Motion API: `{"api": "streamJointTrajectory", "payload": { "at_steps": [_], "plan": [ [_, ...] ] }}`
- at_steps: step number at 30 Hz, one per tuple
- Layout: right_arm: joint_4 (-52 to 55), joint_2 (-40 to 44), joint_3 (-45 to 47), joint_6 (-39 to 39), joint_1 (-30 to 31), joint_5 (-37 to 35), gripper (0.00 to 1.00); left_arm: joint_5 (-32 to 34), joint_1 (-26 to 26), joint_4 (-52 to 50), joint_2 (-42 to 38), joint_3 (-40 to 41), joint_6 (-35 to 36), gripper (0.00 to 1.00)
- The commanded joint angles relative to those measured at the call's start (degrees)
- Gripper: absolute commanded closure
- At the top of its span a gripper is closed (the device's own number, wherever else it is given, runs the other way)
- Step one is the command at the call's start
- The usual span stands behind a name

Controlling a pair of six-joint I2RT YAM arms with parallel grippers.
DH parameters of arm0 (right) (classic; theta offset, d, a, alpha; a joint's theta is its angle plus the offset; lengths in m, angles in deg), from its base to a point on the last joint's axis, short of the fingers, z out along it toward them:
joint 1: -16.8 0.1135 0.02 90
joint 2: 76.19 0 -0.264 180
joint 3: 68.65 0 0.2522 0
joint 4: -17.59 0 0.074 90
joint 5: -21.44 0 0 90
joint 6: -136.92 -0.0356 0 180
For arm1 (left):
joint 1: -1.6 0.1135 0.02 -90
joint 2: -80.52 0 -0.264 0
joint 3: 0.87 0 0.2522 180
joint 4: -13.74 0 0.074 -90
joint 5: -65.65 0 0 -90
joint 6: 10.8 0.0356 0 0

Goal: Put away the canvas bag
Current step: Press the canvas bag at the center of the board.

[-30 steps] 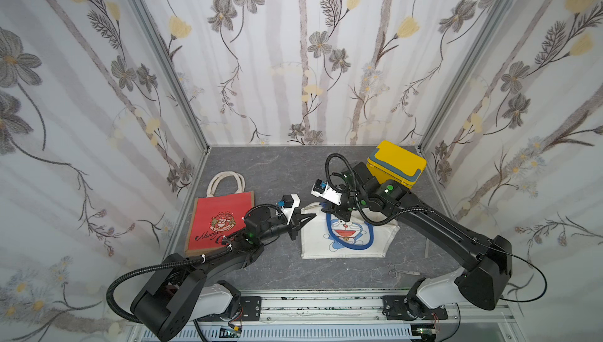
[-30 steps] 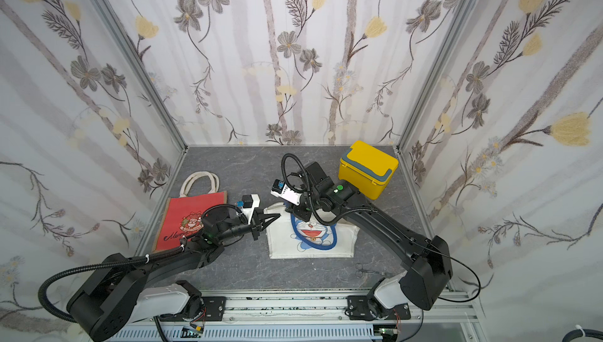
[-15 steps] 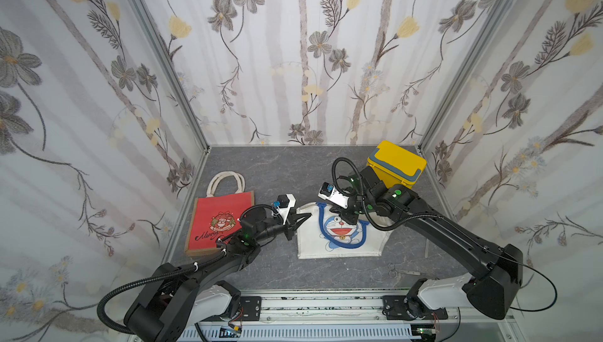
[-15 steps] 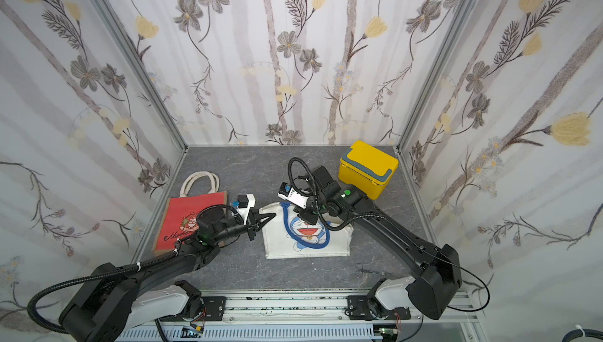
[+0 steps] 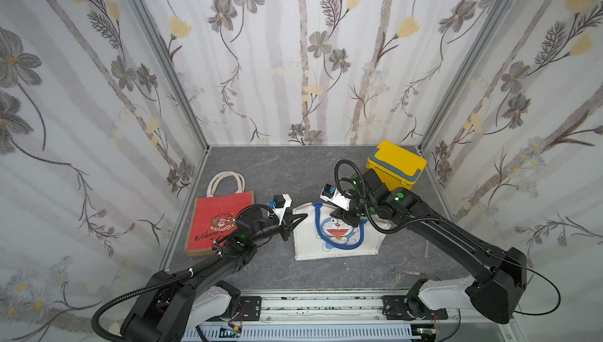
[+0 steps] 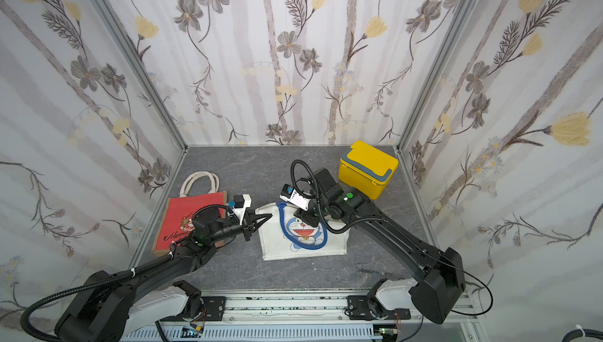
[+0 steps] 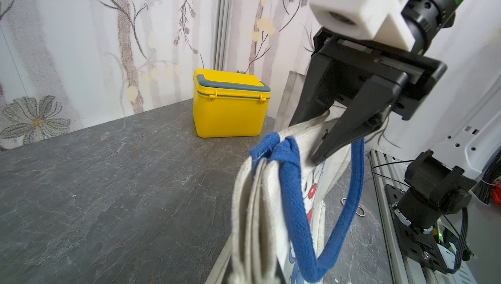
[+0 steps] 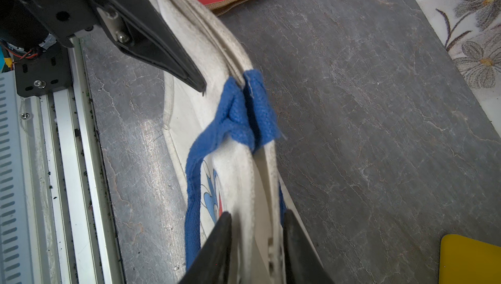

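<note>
Left gripper (image 5: 301,218) of mine is clamped on the upper left corner of the canvas bag (image 5: 336,242), pinching the white rim just beside the spot where the blue handles (image 7: 292,187) are sewn on. My right gripper (image 8: 256,216) stands astride the same rim further along. Its jaws are narrowly parted, and the canvas layers sit loose between them, so I judge that it has no firm hold yet.

The bag sits in the lower centre of both top views on the grey table (image 5: 277,167). Its printed face is up and its rim is raised off the surface. The red bag (image 5: 222,219) lies to its left, close behind my left wrist. The yellow box (image 5: 396,164) stands at the upper right, and the scissors (image 5: 403,271) lie at the lower right, well apart from the bag.

As I read it, the step in hand is to secure the rim at both ends before moving the bag. To do it well, I should close the right jaws on all the rim layers at once, but not on the handle loop that hangs beside them. A bite on the handle alone would let the cloth sag and twist. Then I should raise both ends together and keep the rim lightly taut between them. If I pull too hard, the canvas could slip out of the left pinch. The hanging loop could also catch on a finger, so it needs watching.
</note>
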Motion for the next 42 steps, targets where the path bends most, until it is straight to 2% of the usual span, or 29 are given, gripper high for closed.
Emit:
{"api": "streamJointTrajectory", "payload": {
  "at_steps": [1,4,9,14,15,18,19,21,24,27,31,36,39,42],
  "plan": [
    [-0.64,1.47,0.66,0.17,0.01,-1.17,0.78,-0.25,0.28,0.94,-0.51,0.38,0.22,1.00],
    [-2.05,3.48,1.86,0.43,0.01,-1.87,0.82,-0.17,0.37,0.96,-0.79,0.55,-0.01,1.00],
    [-3.25,4.30,2.53,0.75,0.01,-1.55,1.00,-0.56,0.37,1.99,-0.88,0.40,-0.99,1.00],
    [-2.62,3.15,2.00,0.95,0.01,-2.26,1.00,0.15,0.46,1.76,-1.66,0.49,-1.01,1.00],
    [-2.44,3.14,2.04,0.96,0.01,-2.68,1.00,0.49,0.47,1.43,-1.97,0.50,-0.93,0.97],
    [-2.50,3.31,2.34,0.92,-0.08,-3.11,1.00,3.79,0.39,-0.45,-2.73,-0.28,-0.32,0.50],
    [-2.71,3.19,2.35,0.78,-0.03,-2.48,1.00,4.70,0.29,-2.50,-3.62,-1.23,0.37,0.40],
    [-2.98,2.73,2.26,0.29,-0.07,-0.93,1.00,7.71,-0.47,-6.47,-6.04,-3.16,1.78,0.28],
    [-3.84,1.93,2.34,-0.37,-0.08,0.09,1.00,12.51,-2.11,-14.35,-9.37,-7.03,5.89,0.20],
    [-5.03,1.39,2.78,-0.93,-0.08,0.29,1.00,20.33,-3.21,-25.92,-9.57,-14.61,4.80,0.20],
    [-6.18,1.64,3.17,-1.62,-0.45,2.35,1.00,17.48,-5.08,-47.60,-6.25,-26.93,8.34,0.19],
    [-10.25,3.94,6.17,-2.11,-1.02,5.15,0.98,17.75,-8.40,-64.28,-1.81,-35.00,14.22,0.18],
    [-12.68,5.10,8.15,-2.55,-1.46,6.52,0.96,16.21,-10.07,-70.10,1.70,-38.83,19.59,0.16],
    [-14.25,5.76,9.19,-3.16,-1.80,8.24,0.96,20.66,-11.80,-72.17,5.54,-42.46,22.78,0.15]
  ]
}}
